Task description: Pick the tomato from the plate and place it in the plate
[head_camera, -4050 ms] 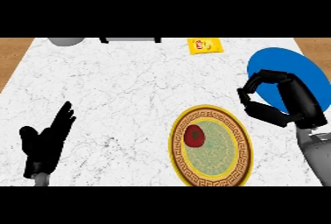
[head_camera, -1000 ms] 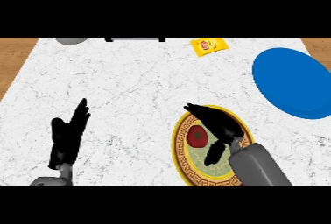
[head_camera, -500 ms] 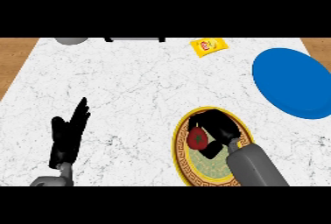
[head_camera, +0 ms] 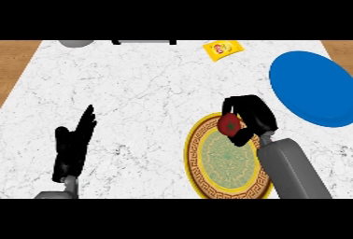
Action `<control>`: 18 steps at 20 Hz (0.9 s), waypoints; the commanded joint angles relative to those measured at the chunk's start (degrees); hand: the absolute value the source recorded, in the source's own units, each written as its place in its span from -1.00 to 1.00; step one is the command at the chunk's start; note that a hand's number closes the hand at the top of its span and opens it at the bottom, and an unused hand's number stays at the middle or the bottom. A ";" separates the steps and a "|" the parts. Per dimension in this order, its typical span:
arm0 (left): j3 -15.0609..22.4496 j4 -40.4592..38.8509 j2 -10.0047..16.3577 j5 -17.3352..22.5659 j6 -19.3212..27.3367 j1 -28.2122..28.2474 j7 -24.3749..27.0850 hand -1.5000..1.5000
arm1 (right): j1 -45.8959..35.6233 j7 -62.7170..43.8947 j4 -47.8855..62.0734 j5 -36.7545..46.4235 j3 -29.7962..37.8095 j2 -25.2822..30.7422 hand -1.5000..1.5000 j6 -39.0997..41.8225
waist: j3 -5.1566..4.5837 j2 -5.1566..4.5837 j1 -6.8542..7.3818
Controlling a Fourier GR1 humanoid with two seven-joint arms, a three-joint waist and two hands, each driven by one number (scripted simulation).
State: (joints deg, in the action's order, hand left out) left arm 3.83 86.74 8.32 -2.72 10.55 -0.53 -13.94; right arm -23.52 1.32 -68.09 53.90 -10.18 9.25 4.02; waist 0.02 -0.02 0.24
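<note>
Your right hand (head_camera: 254, 116) has its fingers clamped on the tomato (head_camera: 229, 124), above the patterned plate's (head_camera: 191, 156) far rim. It looks light, smooth and easily bruised, so grip across its middle. The blue plate (head_camera: 310, 88) lies far right. Your left hand (head_camera: 72, 149) rests open.

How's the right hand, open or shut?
Shut on the tomato: the right hand curls round it over the patterned plate.

White marbled counter (head_camera: 151, 88). On it: 2 plates, w/ gold-rimmed plate (head_camera: 221, 164) front R and blue plate (head_camera: 310, 86) far R; yellow packet (head_camera: 222, 49) nr back edge; grey object (head_camera: 76, 43) back-L corner.
</note>
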 commanded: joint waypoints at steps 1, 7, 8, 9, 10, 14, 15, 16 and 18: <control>-1.00 -3.28 0.42 0.06 -0.66 -1.91 1.11 0.00 | -6.96 -0.60 6.66 -1.49 9.25 5.57 1.00 -1.60 | -0.01 -0.39 0.27; 0.07 -6.09 -2.51 -1.29 0.74 -1.52 4.58 0.00 | -13.24 1.06 9.74 -2.89 14.18 8.42 1.00 -5.23 | -0.04 -0.10 -0.05; 0.52 1.87 -0.12 -1.25 -0.06 -0.31 -1.91 0.00 | -13.38 -0.17 8.91 -3.14 15.20 6.85 1.00 -8.57 | 0.02 0.08 0.42; -1.38 -4.84 -0.97 0.14 -0.50 -1.98 2.67 0.00 | -11.46 0.53 7.69 -2.65 16.07 7.67 1.00 -12.00 | -0.03 -0.07 -0.28; -2.05 -2.27 0.91 0.62 -1.54 -1.95 0.24 0.00 | -12.21 -2.04 5.76 -1.87 16.44 7.16 1.00 -13.69 | -0.02 0.09 -0.20; -2.29 -2.35 0.46 0.67 -1.59 -0.57 1.96 0.00 | -13.04 -5.87 2.00 -2.00 19.85 11.41 1.00 -12.81 | -0.04 0.13 -0.35; -2.13 -1.85 0.63 0.83 -2.32 1.14 2.86 0.00 | -11.37 -7.57 -0.10 -1.84 19.87 10.93 1.00 -12.90 | -0.04 0.17 -0.36; -1.21 -1.87 -0.73 -1.02 0.02 -2.43 -0.78 0.00 | -13.25 -9.71 1.80 -0.61 19.74 10.26 1.00 -13.42 | -0.03 0.07 -0.22; -0.49 1.59 -1.03 -0.40 -0.92 0.80 -0.15 0.00 | -13.27 -6.87 6.97 -2.46 22.83 11.74 1.00 -15.50 | 0.00 0.00 0.22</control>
State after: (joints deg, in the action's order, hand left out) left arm 2.22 85.02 8.24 -2.62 9.31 -0.97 -12.70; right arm -36.28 -4.57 -63.87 51.80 9.81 19.80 -9.28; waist -0.02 0.04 0.14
